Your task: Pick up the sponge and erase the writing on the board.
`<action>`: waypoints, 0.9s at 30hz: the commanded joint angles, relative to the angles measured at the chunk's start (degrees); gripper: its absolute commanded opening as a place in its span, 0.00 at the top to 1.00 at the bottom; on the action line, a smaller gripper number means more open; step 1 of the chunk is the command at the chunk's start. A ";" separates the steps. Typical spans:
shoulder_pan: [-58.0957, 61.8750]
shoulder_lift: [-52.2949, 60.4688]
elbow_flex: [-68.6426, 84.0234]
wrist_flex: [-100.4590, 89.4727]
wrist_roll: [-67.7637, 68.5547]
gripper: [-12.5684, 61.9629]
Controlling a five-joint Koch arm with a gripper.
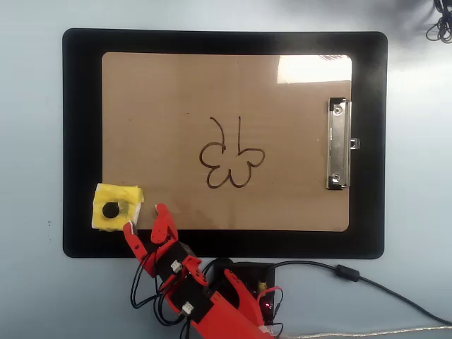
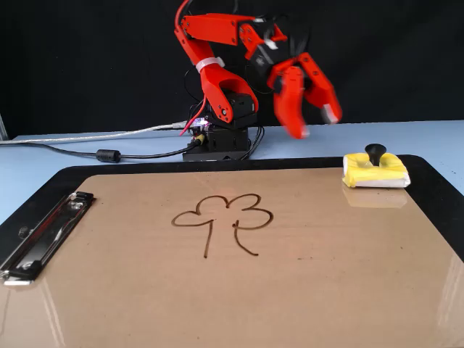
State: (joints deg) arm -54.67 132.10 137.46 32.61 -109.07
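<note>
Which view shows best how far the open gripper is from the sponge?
The fixed view: it shows the gripper open and in the air, above and left of the sponge, not touching. The overhead view shows the gripper right beside the sponge, but gives no height.
</note>
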 commanded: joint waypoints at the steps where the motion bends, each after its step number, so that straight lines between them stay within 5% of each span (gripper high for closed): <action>1: -3.25 1.49 1.41 -14.94 0.09 0.40; 6: -7.91 -2.55 10.81 -37.35 7.12 0.40; 15: -12.04 -26.19 7.82 -54.23 9.76 0.39; 27: -13.01 -35.33 4.22 -58.45 11.60 0.40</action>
State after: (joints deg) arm -66.71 95.98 143.17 -20.92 -97.56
